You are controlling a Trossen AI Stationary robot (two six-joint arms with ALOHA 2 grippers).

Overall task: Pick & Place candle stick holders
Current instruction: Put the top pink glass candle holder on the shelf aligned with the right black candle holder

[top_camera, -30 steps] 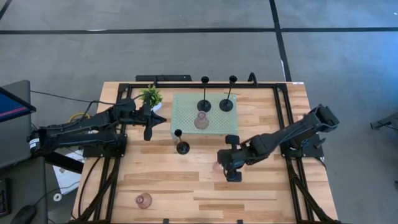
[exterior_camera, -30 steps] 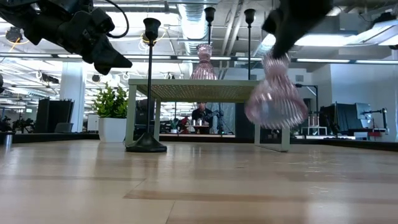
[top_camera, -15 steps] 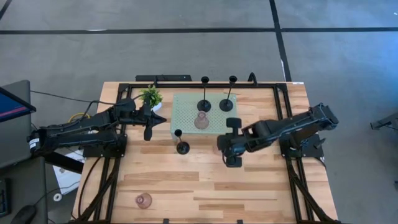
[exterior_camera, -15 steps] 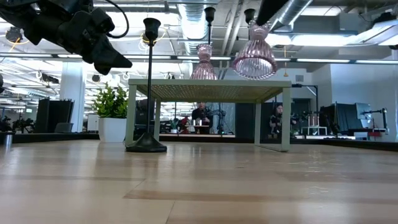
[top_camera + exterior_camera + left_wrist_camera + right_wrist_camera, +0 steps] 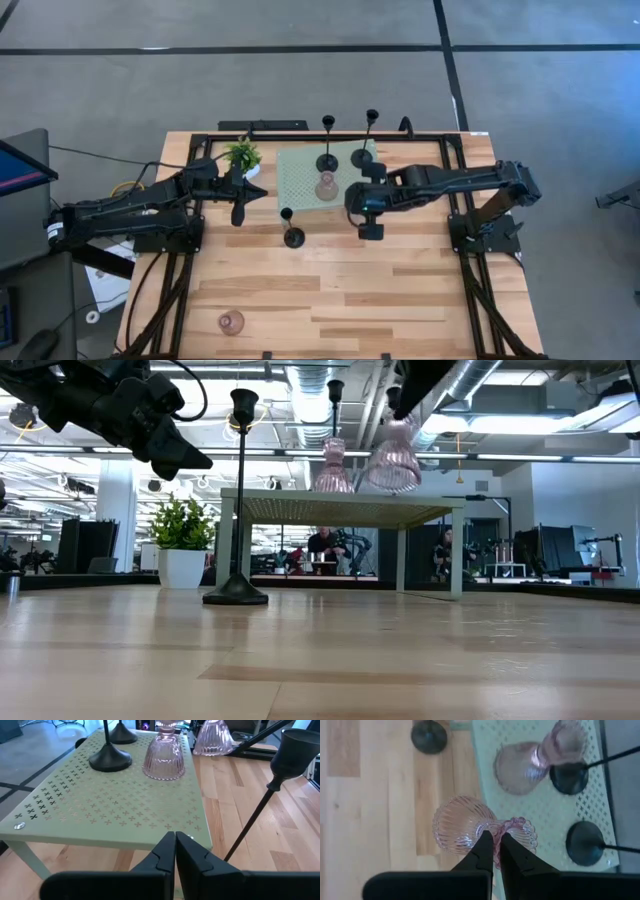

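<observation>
My right gripper (image 5: 352, 200) is shut on a squat pink glass holder (image 5: 393, 455), held just above the right part of the mint-green stand (image 5: 340, 510). Another pink holder (image 5: 325, 187) and two tall black holders (image 5: 327, 160) (image 5: 363, 157) stand by their bases on the stand (image 5: 300, 175). A third black holder (image 5: 292, 235) stands on the table by the stand's near edge. A third pink holder (image 5: 231, 322) sits at the near left. My left gripper (image 5: 262, 193) hovers shut and empty left of the stand. My right gripper pinches the pink holder's narrow neck (image 5: 492, 827) between its two fingers, between the ribbed bell base (image 5: 460, 825) and the top cup (image 5: 522, 832). The fingers (image 5: 485, 845) slant down from above. The holder hangs nearly upright, base down, clear of the stand's top.
A small green potted plant (image 5: 243, 155) stands at the stand's far left corner, close to my left gripper. Black frame rails run along the table's far, left and right edges. Bare wood lies across the table's near half.
My right gripper has carried the pink holder up and toward the table's far edge, from over the bare table to over the stand. The holder has come from tilted to nearly upright. The stand, with the holders on it, has shifted a little toward the far edge.
</observation>
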